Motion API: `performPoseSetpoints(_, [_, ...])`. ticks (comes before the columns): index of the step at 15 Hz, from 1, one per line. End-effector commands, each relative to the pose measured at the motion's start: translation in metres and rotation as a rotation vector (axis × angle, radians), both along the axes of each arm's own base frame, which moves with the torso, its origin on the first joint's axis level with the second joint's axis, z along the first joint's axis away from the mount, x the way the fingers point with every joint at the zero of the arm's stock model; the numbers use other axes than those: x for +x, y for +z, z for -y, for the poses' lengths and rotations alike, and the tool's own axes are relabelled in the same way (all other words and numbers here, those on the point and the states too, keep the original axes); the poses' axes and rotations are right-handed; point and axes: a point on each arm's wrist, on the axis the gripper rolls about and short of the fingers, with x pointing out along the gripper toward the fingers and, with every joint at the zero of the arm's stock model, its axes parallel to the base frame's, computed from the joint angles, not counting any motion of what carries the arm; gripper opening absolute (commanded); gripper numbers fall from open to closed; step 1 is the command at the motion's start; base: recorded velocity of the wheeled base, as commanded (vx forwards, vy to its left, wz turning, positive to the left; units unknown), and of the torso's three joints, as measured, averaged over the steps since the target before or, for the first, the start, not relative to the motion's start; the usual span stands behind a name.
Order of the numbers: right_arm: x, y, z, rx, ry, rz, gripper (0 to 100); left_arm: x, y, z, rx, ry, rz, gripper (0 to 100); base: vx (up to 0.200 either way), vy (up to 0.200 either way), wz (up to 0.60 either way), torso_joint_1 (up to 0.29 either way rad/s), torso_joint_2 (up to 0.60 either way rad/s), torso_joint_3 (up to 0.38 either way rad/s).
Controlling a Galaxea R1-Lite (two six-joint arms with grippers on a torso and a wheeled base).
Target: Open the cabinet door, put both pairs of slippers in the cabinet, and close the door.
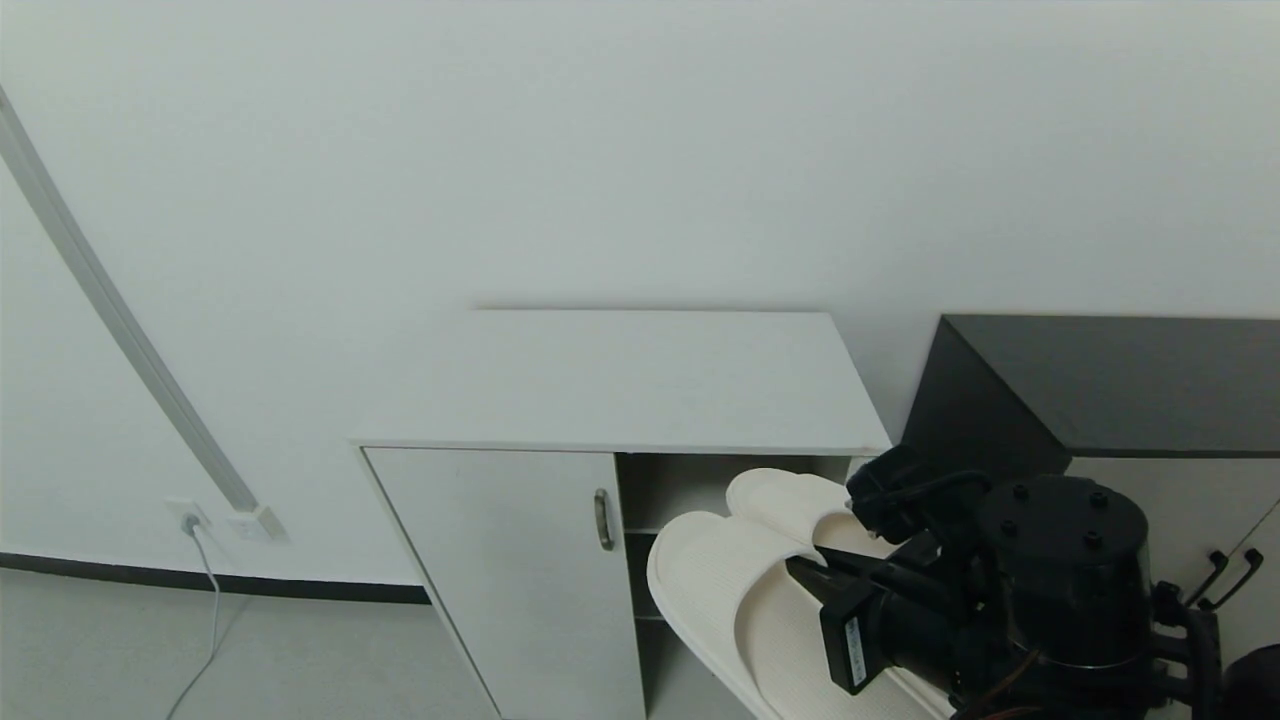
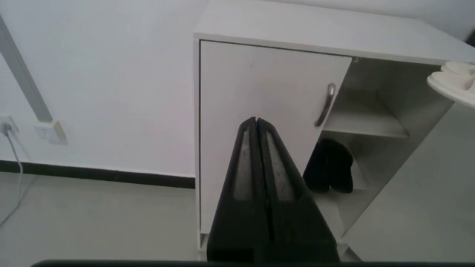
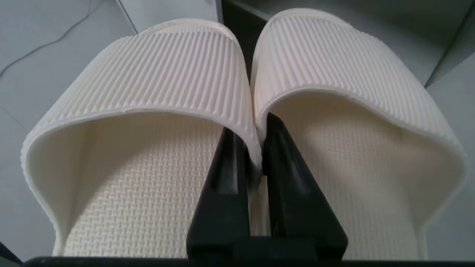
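1. In front of the cabinet (image 1: 620, 380), at its open right compartment: cream slippers (image 1: 730, 590) held side by side, right gripper (image 3: 254, 144) clamped on their 2 inner walls.
2. Low inside: a dark pair (image 2: 330, 167), seemingly pair 1, already stowed.
3. Facing the closed left door (image 1: 500, 560): left gripper (image 2: 256, 126), jaws together, empty.
4. Step in hand, by the look of it: stowing pair 2.
5. Next: ease toes-first onto a free shelf, clear of the frame, then release; door closing not yet done.

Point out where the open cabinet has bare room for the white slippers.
The upper shelf is bare, bordered by the closed door and the cabinet's side wall. The lower compartment is tighter: a dark pair sits beside the door edge, leaving a bare strip toward the side wall.
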Motion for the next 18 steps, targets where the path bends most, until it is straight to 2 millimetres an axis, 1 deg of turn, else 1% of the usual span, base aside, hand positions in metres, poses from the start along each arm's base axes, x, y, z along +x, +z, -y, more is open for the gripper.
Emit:
performPoseSetpoints(1, [0.000, -0.001, 0.000, -0.003, -0.001, -0.002, 0, 0.000, 0.000, 0.000, 0.000, 0.001, -0.001, 0, 0.000, 0.000, 0.00, -0.222, 0.49, 0.276])
performPoseSetpoints(5, [0.000, -0.002, 0.000, -0.005, 0.001, -0.004, 0, 0.000, 0.000, 0.000, 0.000, 0.001, -0.001, 0, 0.000, 0.000, 0.00, -0.229, 0.54, 0.312])
performPoseSetpoints(9, [0.000, -0.007, -0.001, -0.023, 0.002, -0.011, 0, 0.000, 0.000, 0.000, 0.000, 0.001, -0.001, 0, 0.000, 0.000, 0.00, -0.207, 0.53, 0.317])
performPoseSetpoints(18, [0.000, -0.012, -0.001, -0.022, 0.013, 0.026, 0, 0.000, 0.000, 0.000, 0.000, 0.000, 0.000, 0, 0.000, 0.000, 0.00, -0.174, 0.50, 0.318])
